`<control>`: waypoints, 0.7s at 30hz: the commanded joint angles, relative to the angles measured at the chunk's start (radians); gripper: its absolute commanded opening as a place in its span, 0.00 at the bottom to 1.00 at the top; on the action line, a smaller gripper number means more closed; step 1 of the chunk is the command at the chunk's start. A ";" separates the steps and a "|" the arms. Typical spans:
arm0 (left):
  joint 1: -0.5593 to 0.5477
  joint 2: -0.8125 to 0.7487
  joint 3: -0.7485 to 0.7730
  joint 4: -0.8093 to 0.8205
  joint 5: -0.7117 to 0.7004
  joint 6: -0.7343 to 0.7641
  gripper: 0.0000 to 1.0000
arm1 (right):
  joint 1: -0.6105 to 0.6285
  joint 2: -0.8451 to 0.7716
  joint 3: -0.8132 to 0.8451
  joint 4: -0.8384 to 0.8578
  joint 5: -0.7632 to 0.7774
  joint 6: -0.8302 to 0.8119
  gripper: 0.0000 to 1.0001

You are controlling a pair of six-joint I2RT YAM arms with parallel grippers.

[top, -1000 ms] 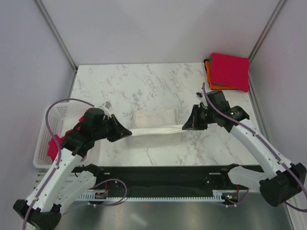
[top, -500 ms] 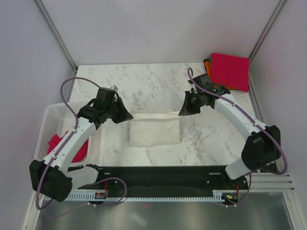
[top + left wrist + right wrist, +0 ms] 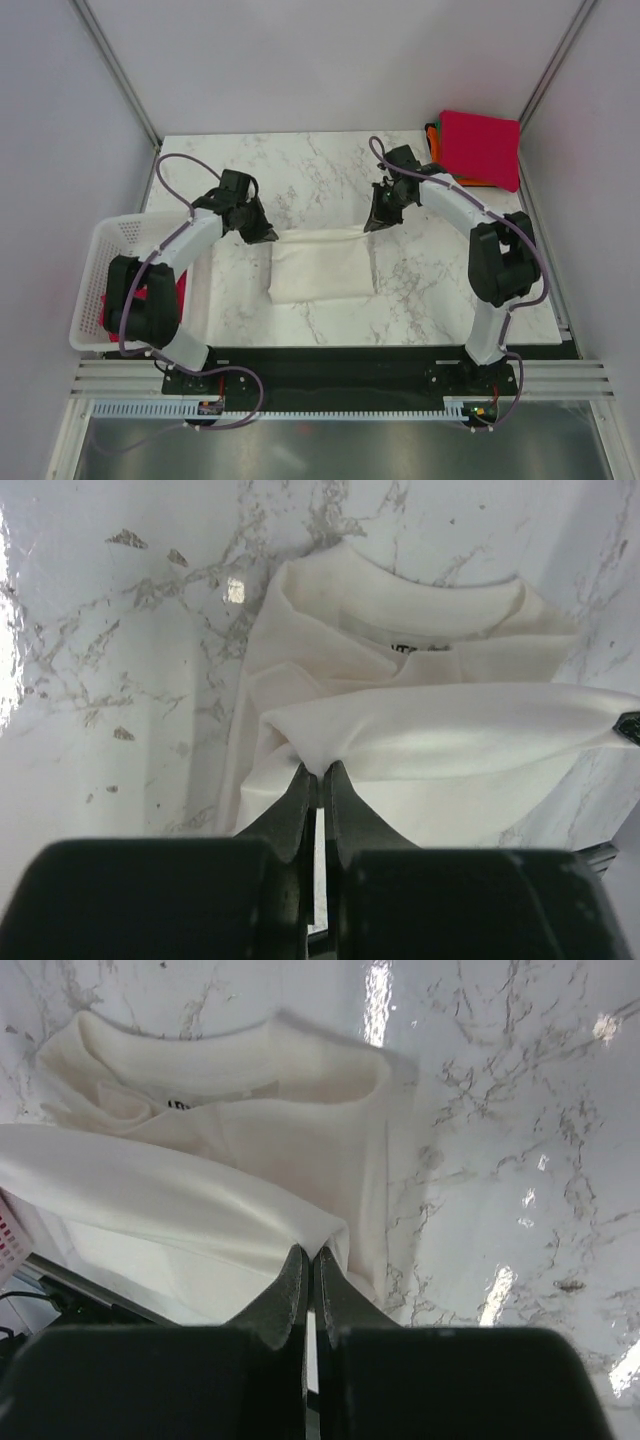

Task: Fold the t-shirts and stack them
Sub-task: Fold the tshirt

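Note:
A white t-shirt [image 3: 320, 265] lies partly folded on the marble table, its print hidden. My left gripper [image 3: 268, 235] is shut on the shirt's far left corner, and the left wrist view shows the cloth [image 3: 440, 730] pinched at the tips. My right gripper [image 3: 370, 226] is shut on the far right corner, with cloth [image 3: 200, 1210] pinched in the right wrist view. Both hold the folded-over edge stretched above the lower layer, near the collar end. A magenta-pink t-shirt [image 3: 482, 148] lies folded on top of an orange one [image 3: 432, 136] at the back right corner.
A white lattice basket [image 3: 100, 270] stands at the table's left edge with pink-red cloth [image 3: 112, 305] inside. The marble table [image 3: 300, 175] runs back toward the enclosure walls. A black rail lies along the near edge.
Both grippers have carried the shirt's near edge away from the arms' bases, over the lower layer toward the collar. The fold is not laid down yet.

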 commanded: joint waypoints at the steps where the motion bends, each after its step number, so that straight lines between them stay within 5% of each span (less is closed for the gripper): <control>1: 0.039 0.096 0.082 0.041 -0.060 0.063 0.02 | -0.038 0.073 0.077 -0.008 0.094 -0.051 0.00; 3: 0.050 0.172 0.112 0.046 -0.058 0.070 0.06 | -0.046 0.135 0.108 -0.009 0.083 -0.059 0.15; 4: 0.054 0.197 0.154 0.046 -0.054 0.074 0.16 | -0.047 0.154 0.150 -0.009 0.075 -0.064 0.26; 5: 0.068 0.225 0.178 0.033 -0.032 0.085 0.25 | -0.058 0.191 0.181 -0.028 0.069 -0.065 0.47; 8: 0.076 0.291 0.328 -0.037 -0.023 0.118 0.47 | -0.078 0.210 0.325 -0.104 0.081 -0.073 0.70; 12: 0.053 0.214 0.441 -0.158 -0.089 0.152 0.55 | -0.084 0.112 0.414 -0.161 0.144 -0.087 0.75; 15: 0.033 0.089 0.403 -0.168 -0.104 0.152 0.57 | -0.058 -0.037 0.323 -0.126 0.089 -0.048 0.75; 21: -0.053 -0.126 0.083 -0.093 -0.031 0.076 0.56 | 0.137 -0.261 -0.061 0.114 -0.032 0.097 0.71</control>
